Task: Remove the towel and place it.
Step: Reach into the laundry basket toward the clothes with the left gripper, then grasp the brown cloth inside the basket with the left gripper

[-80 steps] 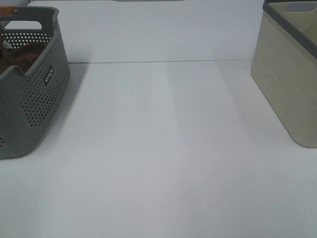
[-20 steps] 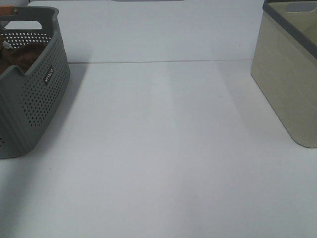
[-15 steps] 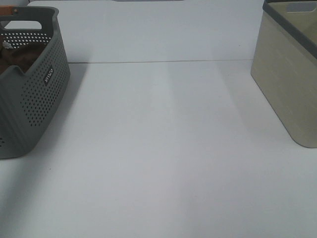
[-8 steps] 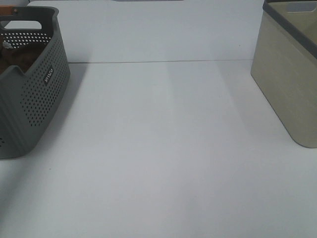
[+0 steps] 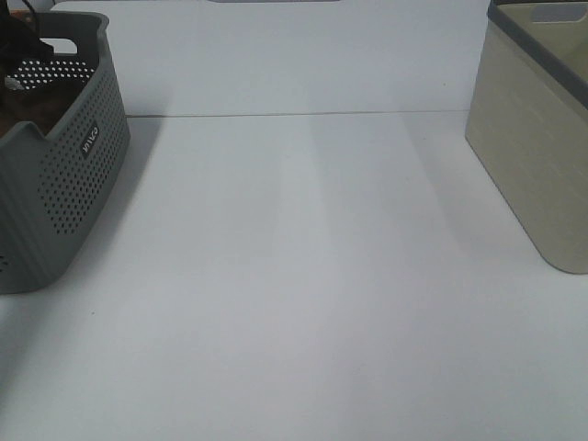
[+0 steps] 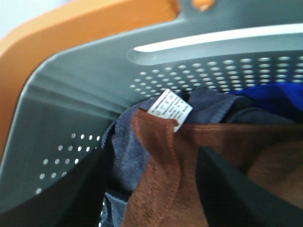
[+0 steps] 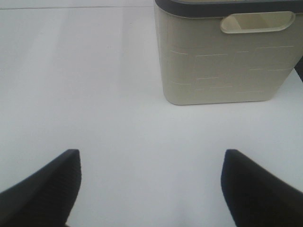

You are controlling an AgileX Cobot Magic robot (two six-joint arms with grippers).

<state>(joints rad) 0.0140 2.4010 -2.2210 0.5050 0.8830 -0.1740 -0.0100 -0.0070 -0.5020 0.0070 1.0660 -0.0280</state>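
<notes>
The brown towel [image 6: 165, 175] lies bunched inside the grey perforated basket [image 5: 69, 175], with a white label [image 6: 169, 109] at its hem; a sliver of it shows in the high view [image 5: 20, 112]. My left gripper [image 6: 151, 201] is open just above the towel, its dark fingers [image 6: 227, 189] on either side of the hem. Part of the left arm [image 5: 22, 29] shows over the basket's far end. My right gripper [image 7: 149, 189] is open and empty above the bare white table.
Dark blue cloth [image 6: 128, 151] and a bright blue cloth [image 6: 270, 97] lie under and beside the towel. An orange edge [image 6: 71, 38] runs behind the basket rim. A beige bin [image 5: 537, 129] stands at the right; it also shows in the right wrist view [image 7: 222, 56].
The left arm has come into the high view at the top left, over the grey basket. Baskets and table are unchanged.
</notes>
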